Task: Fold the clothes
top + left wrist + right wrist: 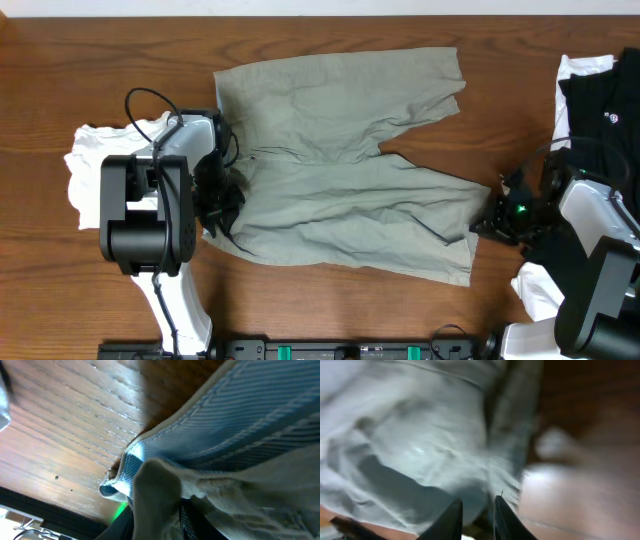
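Wooden table (60,60) holds khaki shorts (340,190), left gripper (222,197) part open at the blue-lined waistband (235,415).

Khaki cotton shorts (340,190) flat on brown wooden table (80,60), centre; waistband left, legs right. White folded garment (85,165) left of waistband. Black white-trimmed garment (600,100) at right edge, far side.

L end effector (218,195) tips at edge of shorts (340,170); R wrist view blurry.

Dark brown wood-grain table (100,60); pale strip (300,5) along top edge.
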